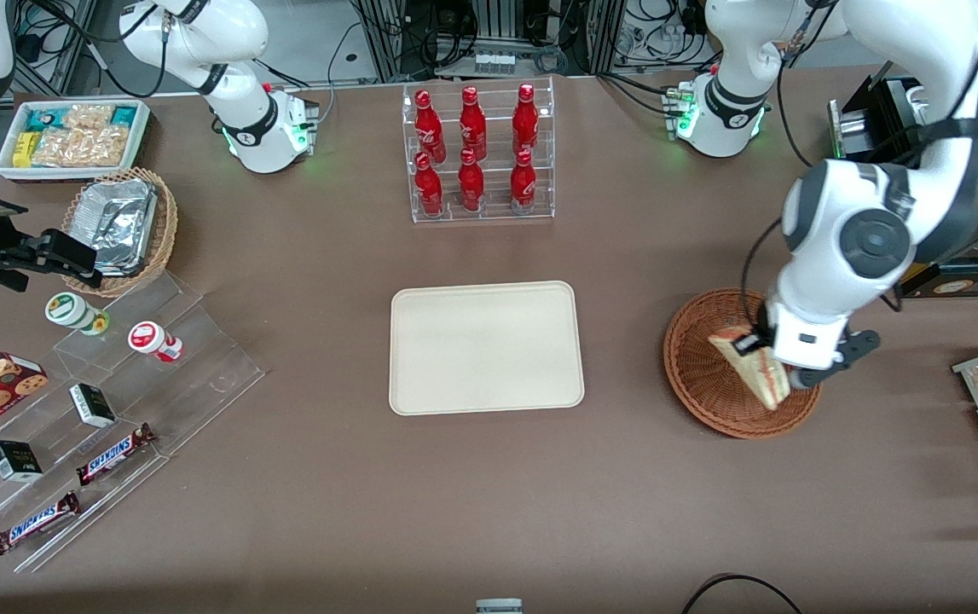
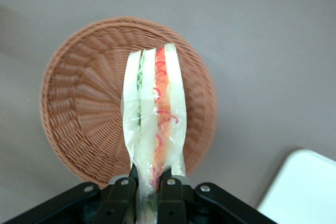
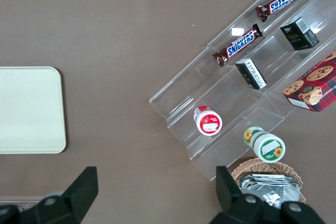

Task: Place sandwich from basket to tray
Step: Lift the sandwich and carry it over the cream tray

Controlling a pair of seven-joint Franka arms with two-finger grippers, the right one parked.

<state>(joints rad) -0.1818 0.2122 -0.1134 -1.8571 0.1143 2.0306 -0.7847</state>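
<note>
So the left arm's two-finger gripper (image 2: 148, 184) is pinching one end of the clear-wrapped triangular sandwich wedge (image 2: 154, 124), pale bread with green and red-orange filling. The wedge is hanging above the round reddish-brown woven wicker basket (image 1: 702, 375), and as far as I can tell it's lifted clear of the weave, with its long axis running straight out from the fingertips.

The thing that matters: the flat cream-white rectangular tray (image 1: 485, 348) is sitting well apart from the basket, sideways toward the parked arm's end of the brown table (image 1: 489, 495). The tray is bare and the table between them is open, so I'd guess it's a plain carry across and set down.
</note>
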